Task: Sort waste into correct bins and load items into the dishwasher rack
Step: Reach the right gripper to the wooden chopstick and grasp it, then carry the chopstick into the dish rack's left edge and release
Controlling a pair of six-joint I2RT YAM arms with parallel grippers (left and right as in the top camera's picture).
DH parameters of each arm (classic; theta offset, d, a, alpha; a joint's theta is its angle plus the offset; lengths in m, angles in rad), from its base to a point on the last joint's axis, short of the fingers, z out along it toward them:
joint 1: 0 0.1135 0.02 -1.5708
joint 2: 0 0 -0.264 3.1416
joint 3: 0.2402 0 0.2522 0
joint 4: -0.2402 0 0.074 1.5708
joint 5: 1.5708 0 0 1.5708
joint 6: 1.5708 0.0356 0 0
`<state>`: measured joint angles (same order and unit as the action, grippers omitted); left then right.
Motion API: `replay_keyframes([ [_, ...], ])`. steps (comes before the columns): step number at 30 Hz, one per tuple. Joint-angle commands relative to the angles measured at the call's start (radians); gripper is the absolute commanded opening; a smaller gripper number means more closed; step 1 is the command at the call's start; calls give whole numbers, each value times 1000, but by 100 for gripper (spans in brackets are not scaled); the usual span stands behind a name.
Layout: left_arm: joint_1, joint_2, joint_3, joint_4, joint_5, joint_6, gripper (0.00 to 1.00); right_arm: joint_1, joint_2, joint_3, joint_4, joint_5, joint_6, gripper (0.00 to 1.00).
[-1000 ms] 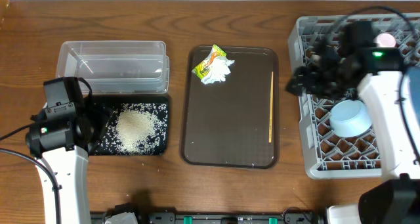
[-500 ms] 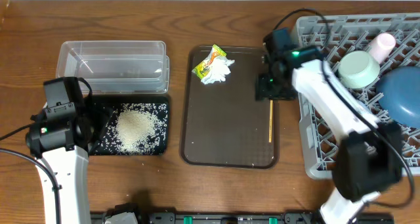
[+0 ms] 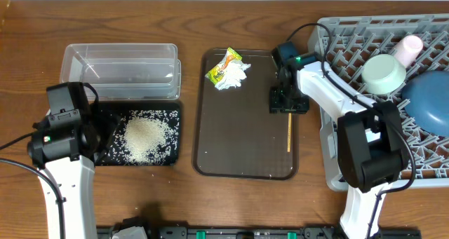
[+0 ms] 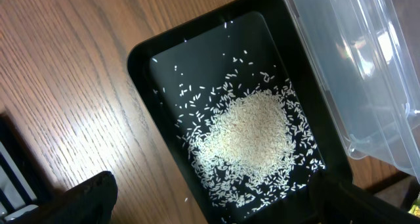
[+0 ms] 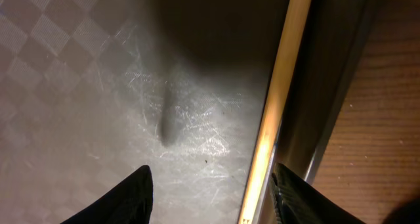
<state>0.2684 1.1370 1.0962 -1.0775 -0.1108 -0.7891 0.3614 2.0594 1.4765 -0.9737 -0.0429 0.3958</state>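
The right hand (image 5: 211, 184), fingers parted and gripping nothing, sits low over the brown tray (image 5: 79, 86), with the thin wooden stick (image 5: 283, 99) lying between them, close to one. The left hand (image 4: 223, 199) hovers spread wide above the rice (image 4: 252, 135) in the black tray (image 4: 147, 60).

White rice grains (image 4: 252, 135) speckle the black tray (image 4: 167, 79); the brown serving tray (image 5: 79, 86) is faintly checkered; the rack (image 3: 337, 36) is grey and the dish (image 3: 429, 102) dark blue.

I see one brown wooden table (image 3: 186, 204) filling the overhead view, grain running side to side. In the left wrist view, light leaves a pale sheen on it.
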Motion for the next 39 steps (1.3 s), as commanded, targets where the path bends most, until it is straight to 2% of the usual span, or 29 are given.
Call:
replay_keyframes([
  [1, 5, 2, 17, -6, -8, -10, 96, 6, 10, 13, 2, 27, 16, 57],
  [7, 5, 2, 16, -6, -8, -10, 96, 6, 14, -5, 4, 39, 16, 57],
  [10, 5, 2, 17, -6, -8, -10, 96, 6, 21, -8, 10, 39, 19, 56],
  [13, 5, 2, 16, -6, -8, -10, 96, 6, 25, -16, 20, 37, 37, 50],
  [24, 5, 2, 17, -6, -8, -10, 96, 7, 39, -79, 81, 35, 68, 48],
  [26, 5, 2, 17, -6, -8, -10, 96, 6, 39, -79, 81, 35, 68, 41],
  [31, 5, 2, 16, -6, -8, -10, 96, 5, 39, -52, 60, 3, 68, 4],
  [36, 5, 2, 17, -6, -8, -10, 96, -15, 39, 66, -29, -18, 43, 1],
  [39, 5, 2, 17, -6, -8, -10, 96, -39, 39, 200, -132, -18, -1, 1],
])
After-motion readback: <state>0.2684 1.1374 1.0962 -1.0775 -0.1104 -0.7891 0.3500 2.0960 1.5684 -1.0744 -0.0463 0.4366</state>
